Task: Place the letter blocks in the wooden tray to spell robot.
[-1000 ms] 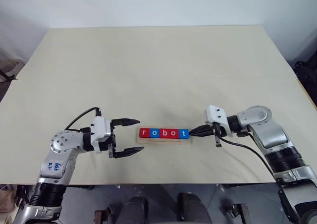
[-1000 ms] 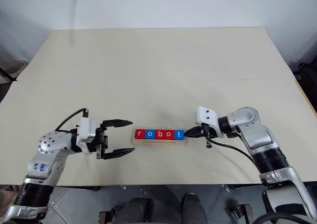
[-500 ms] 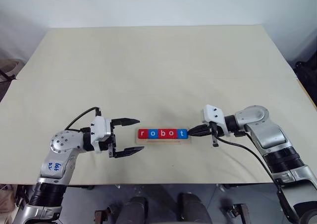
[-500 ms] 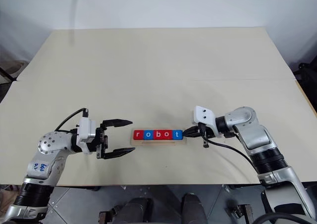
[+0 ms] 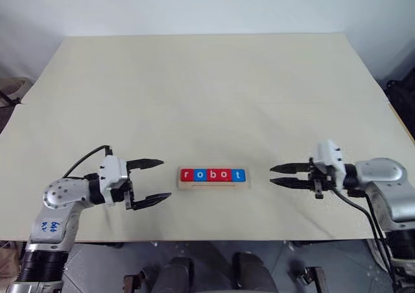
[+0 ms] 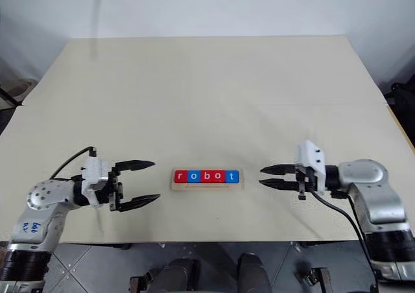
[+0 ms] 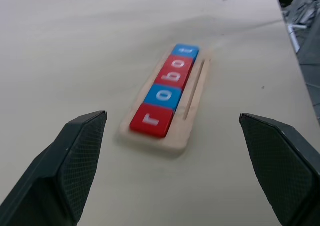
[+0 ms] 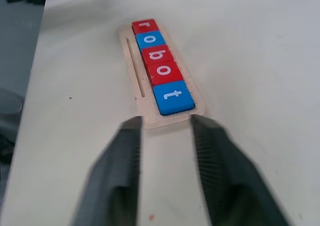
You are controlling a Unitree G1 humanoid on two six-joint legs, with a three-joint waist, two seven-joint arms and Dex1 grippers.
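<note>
- The letter blocks (image 5: 213, 174) are seated side by side in the wooden tray (image 5: 213, 184), red, blue, red, red, blue, and read r-o-b-o-t; the spelling is judged complete, with nothing left to be picked up.
- The tray is found between the two grippers, directly ahead of each one's fingertips and apart from both; a strip of bare table (image 5: 207, 85) is seen on either side of it.
- The left gripper (image 5: 148, 181) is held wide open and nothing is gripped; in the left wrist view its fingers (image 7: 70, 166) flank the "r" end of the tray without touching it.
- The right gripper (image 5: 283, 175) is partly open and empty; in the right wrist view its fingers (image 8: 127, 156) sit just short of the "t" end, and no contact is made.
- Both grippers are pointed roughly level and inward toward the tray, forearms kept low over the table, elbows out to the sides.
- This clear, empty-handed stance is judged suited to a finished row: the blocks are left free of contact, so that they are not nudged out of line.
</note>
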